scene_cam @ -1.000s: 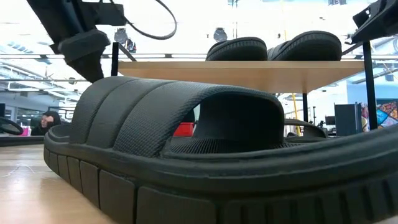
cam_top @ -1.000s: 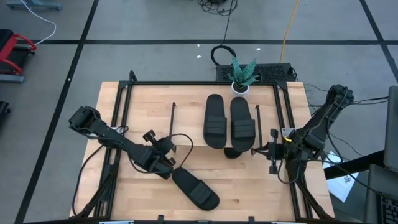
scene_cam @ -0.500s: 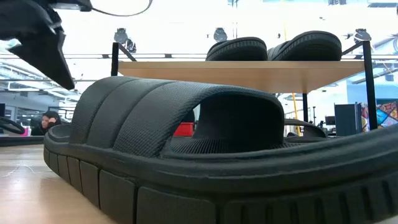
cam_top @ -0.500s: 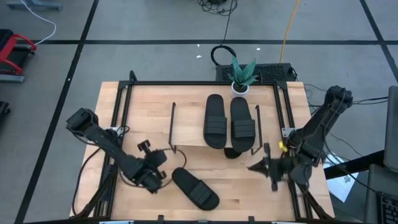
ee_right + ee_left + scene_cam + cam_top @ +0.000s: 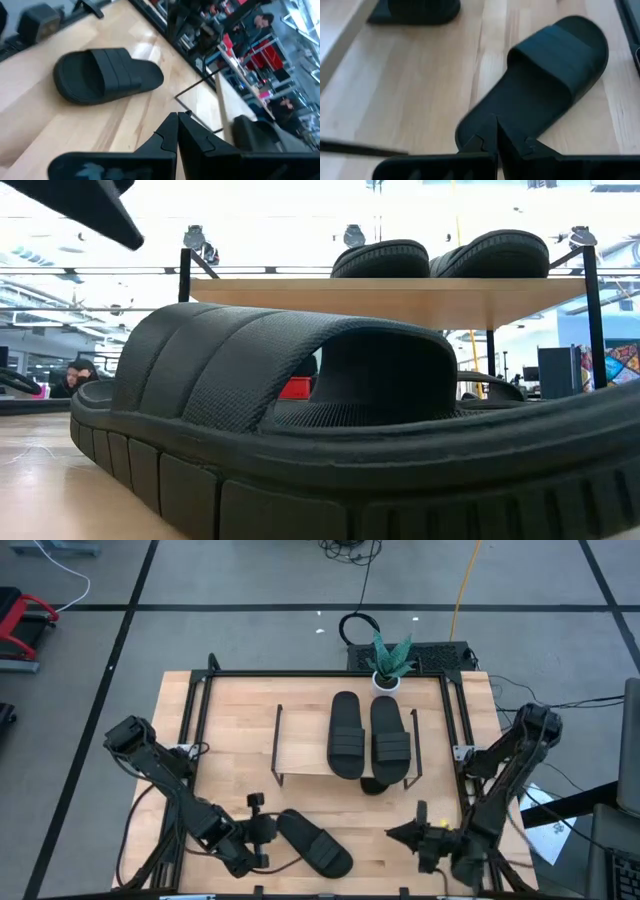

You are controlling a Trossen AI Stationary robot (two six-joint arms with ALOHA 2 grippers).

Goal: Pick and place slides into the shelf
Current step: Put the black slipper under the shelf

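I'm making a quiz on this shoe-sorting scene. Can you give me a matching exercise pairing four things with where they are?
Things:
1. pair of slides
2. loose slide
3. potted plant
4. left tool

Places:
A. lying on the tabletop near its front edge
B. beside the loose slide's heel end
C. side by side on the shelf top board
D. at the table's far edge, behind the shelf

Pairs: 1-C, 2-A, 3-D, 4-B
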